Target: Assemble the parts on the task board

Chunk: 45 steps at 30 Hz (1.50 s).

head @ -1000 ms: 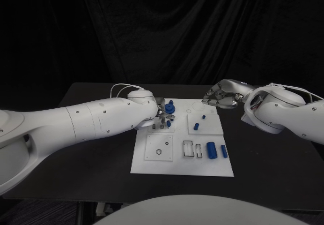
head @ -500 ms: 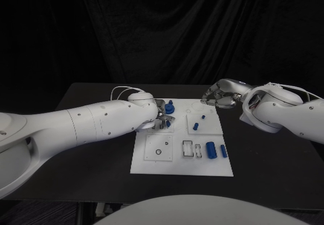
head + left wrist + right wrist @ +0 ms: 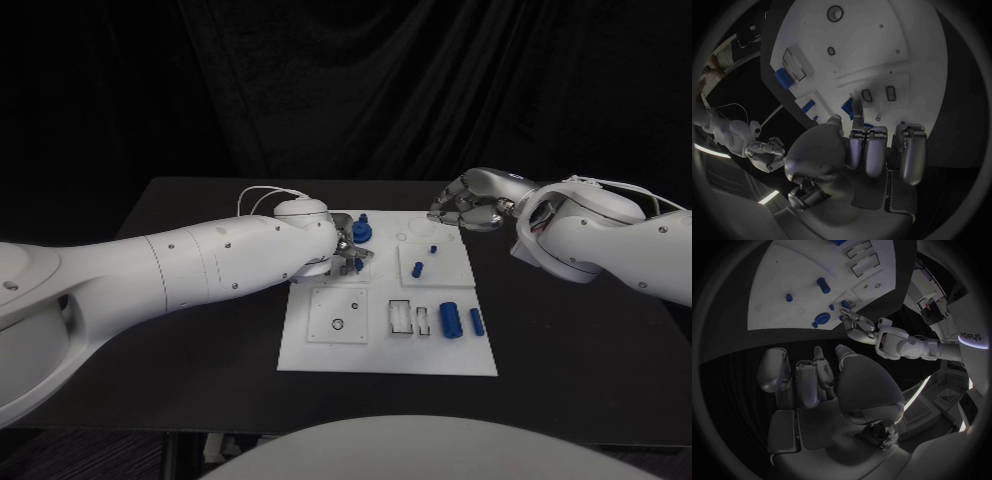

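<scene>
The white task board [image 3: 332,350] lies in the middle of the black table. My left hand [image 3: 351,253] hovers low over the board's far left part, beside a tall blue knob [image 3: 362,230]. In the left wrist view its thumb and a finger [image 3: 856,109] pinch a small blue part [image 3: 847,105] just above two small slots [image 3: 867,95]. My right hand [image 3: 464,208] hangs past the board's far right corner with its fingers [image 3: 807,377] curled in on nothing. A short blue peg [image 3: 418,268] stands on the far right plate, and two blue cylinders [image 3: 451,320] lie near the right edge.
A square plate with a round hole [image 3: 338,324] sits on the board's near left, with two rectangular frames [image 3: 402,316] beside it. Bare black table [image 3: 188,330] surrounds the board. A white cable [image 3: 260,190] loops over my left wrist.
My left hand has sunk slightly toward the board with the small blue part. The right hand has barely moved.
</scene>
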Each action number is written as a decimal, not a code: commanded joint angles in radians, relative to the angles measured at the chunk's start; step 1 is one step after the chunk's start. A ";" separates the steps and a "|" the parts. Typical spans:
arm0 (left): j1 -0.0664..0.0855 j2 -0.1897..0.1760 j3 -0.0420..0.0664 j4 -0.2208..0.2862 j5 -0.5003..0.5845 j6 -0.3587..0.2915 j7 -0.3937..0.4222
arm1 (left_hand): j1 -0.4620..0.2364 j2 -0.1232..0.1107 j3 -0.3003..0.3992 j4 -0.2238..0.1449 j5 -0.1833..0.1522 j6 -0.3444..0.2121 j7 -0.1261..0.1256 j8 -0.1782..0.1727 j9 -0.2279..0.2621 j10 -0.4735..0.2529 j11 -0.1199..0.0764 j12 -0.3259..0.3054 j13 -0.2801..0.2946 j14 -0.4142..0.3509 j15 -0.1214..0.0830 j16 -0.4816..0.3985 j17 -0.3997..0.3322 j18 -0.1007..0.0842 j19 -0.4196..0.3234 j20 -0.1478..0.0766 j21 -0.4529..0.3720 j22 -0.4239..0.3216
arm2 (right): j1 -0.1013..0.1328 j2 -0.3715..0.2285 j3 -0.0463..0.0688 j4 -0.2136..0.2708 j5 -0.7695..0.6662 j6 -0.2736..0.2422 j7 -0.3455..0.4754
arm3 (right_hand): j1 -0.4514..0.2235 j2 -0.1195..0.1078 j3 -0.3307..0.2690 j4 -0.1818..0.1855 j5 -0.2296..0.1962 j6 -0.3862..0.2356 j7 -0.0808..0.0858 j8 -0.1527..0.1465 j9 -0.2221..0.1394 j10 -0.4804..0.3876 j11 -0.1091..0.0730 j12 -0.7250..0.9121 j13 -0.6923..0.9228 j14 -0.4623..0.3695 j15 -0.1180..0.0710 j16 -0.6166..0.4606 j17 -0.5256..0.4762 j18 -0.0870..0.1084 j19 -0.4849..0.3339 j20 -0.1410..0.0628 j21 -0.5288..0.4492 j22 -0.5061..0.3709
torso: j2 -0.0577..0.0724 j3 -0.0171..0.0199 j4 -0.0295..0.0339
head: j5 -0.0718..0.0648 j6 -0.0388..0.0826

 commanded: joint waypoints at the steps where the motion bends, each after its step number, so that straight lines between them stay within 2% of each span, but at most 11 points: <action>1: -0.003 0.004 0.001 -0.003 0.000 -0.004 0.019 | 0.012 0.001 0.006 -0.004 0.008 0.007 0.002 -0.005 0.002 0.106 -0.001 0.003 0.263 0.104 -0.001 0.003 0.263 -0.008 0.027 -0.002 -0.007 0.158 | 0.001 -0.001 0.001 0.002 -0.006 -0.001 -0.006 | 0.012 0.001 0.006 0.001 0.003 0.003 0.001 -0.003 -0.002 -0.006 -0.001 -0.006 0.067 0.005 0.002 -0.004 0.081 -0.003 -0.007 -0.002 -0.006 0.153 | 0.000 0.0005 0.0003 | 0.000 0.000; 11: -0.006 0.013 0.001 -0.018 0.000 -0.005 0.024 | 0.024 0.000 0.010 -0.006 0.016 0.006 0.003 -0.013 0.006 0.106 0.000 0.003 0.263 0.104 0.000 0.003 0.263 -0.007 0.024 -0.002 -0.010 0.155 | 0.001 -0.003 0.001 0.002 -0.006 0.003 -0.012 | 0.013 0.001 0.007 0.002 0.004 0.003 0.001 -0.004 -0.002 -0.008 -0.001 -0.008 0.065 0.005 0.003 -0.004 0.080 -0.002 -0.008 -0.001 -0.008 0.152 | 0.000 0.0008 -0.0020 | 0.001 0.000; 21: -0.007 0.020 0.001 -0.035 0.000 0.001 0.033 | 0.040 -0.004 0.017 -0.011 0.028 0.005 0.003 -0.024 0.012 0.106 0.000 0.003 0.263 0.104 0.000 0.003 0.263 -0.005 0.019 -0.001 -0.015 0.148 | 0.001 -0.003 0.001 0.001 -0.006 0.007 -0.018 | 0.013 0.001 0.008 0.002 0.004 0.003 0.001 -0.004 -0.002 -0.006 0.000 -0.007 0.066 0.005 0.003 -0.004 0.081 -0.003 -0.008 -0.001 -0.006 0.153 | -0.002 0.0006 0.0006 | -0.008 0.000; 25: -0.007 0.024 0.001 -0.043 0.000 0.002 0.040 | 0.046 -0.006 0.019 -0.012 0.028 0.004 0.004 -0.029 0.014 0.106 0.001 0.003 0.263 0.104 0.000 0.003 0.263 -0.004 0.016 -0.001 -0.017 0.145 | 0.001 -0.002 0.001 0.000 -0.006 0.007 -0.021 | 0.014 0.001 0.008 0.002 0.004 0.003 0.001 -0.004 -0.002 -0.008 0.000 -0.008 0.065 0.005 0.003 -0.004 0.081 -0.002 -0.008 -0.001 -0.007 0.152 | -0.001 0.0001 -0.0022 | -0.006 0.000; 45: -0.014 0.032 0.001 -0.052 0.000 0.013 0.050 | 0.080 -0.014 0.035 -0.028 0.035 0.007 0.004 -0.046 0.024 0.106 0.001 0.003 0.263 0.104 0.001 0.003 0.263 -0.004 0.015 0.000 -0.019 0.145 | -0.001 0.000 0.001 -0.004 -0.006 0.013 -0.028 | 0.014 0.001 0.008 0.002 0.005 0.003 0.002 -0.004 -0.002 -0.008 0.000 -0.008 0.065 0.006 0.003 -0.003 0.082 -0.002 -0.008 -0.001 -0.008 0.152 | -0.001 0.0006 -0.0002 | -0.009 0.000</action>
